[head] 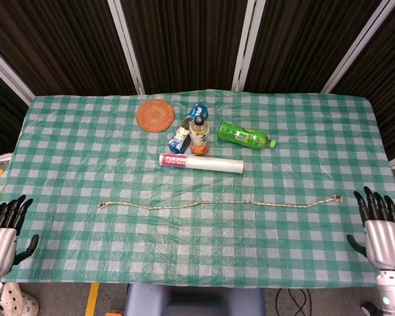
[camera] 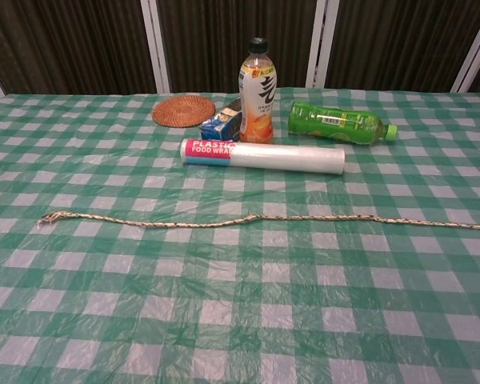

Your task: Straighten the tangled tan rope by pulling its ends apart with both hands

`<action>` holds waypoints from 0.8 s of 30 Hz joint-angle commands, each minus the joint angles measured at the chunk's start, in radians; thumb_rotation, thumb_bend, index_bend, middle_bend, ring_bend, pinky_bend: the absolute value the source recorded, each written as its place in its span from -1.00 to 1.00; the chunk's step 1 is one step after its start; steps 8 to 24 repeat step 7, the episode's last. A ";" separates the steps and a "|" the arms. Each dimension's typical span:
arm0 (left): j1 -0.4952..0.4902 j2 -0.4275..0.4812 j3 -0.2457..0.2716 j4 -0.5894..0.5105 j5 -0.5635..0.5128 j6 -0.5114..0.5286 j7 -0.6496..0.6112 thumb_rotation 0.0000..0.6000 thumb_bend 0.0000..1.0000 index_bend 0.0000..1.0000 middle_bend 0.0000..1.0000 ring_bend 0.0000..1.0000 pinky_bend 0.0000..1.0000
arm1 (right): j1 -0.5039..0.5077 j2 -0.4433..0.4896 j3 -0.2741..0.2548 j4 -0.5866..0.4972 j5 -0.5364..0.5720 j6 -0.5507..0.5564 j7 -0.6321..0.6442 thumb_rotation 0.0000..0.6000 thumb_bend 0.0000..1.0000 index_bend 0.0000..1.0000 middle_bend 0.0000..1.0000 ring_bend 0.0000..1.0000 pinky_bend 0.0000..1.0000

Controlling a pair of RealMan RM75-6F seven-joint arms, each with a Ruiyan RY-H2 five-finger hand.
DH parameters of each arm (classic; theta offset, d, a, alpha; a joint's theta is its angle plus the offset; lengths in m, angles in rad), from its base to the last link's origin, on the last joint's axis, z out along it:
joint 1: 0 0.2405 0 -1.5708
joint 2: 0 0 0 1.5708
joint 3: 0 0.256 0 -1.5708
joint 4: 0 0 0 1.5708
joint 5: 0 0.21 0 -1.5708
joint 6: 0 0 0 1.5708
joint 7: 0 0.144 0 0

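Note:
The tan rope lies stretched in a nearly straight line across the green checked table, from a left end near the table's left third to a right end near the right edge. In the chest view the same rope runs left to right and off the right border. My left hand is off the table's front left corner, fingers spread, holding nothing. At the front right corner my right hand also stands with fingers apart, a short way from the rope's right end. Neither hand shows in the chest view.
Behind the rope lie a plastic wrap roll, an orange drink bottle, a green bottle on its side, a blue packet and a round woven coaster.

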 commanded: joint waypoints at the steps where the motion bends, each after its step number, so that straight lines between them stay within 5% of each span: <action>1: 0.018 0.001 0.008 0.020 0.008 -0.011 0.010 1.00 -0.14 -1.00 -1.00 -1.00 -0.93 | -0.041 -0.003 -0.006 0.042 -0.032 0.034 0.056 1.00 -0.43 -1.00 -1.00 -1.00 -1.00; 24: 0.008 -0.001 -0.008 0.009 -0.030 -0.068 0.049 1.00 -0.14 -1.00 -1.00 -1.00 -0.93 | -0.049 0.002 -0.010 0.051 -0.074 0.034 0.079 1.00 -0.43 -1.00 -1.00 -1.00 -1.00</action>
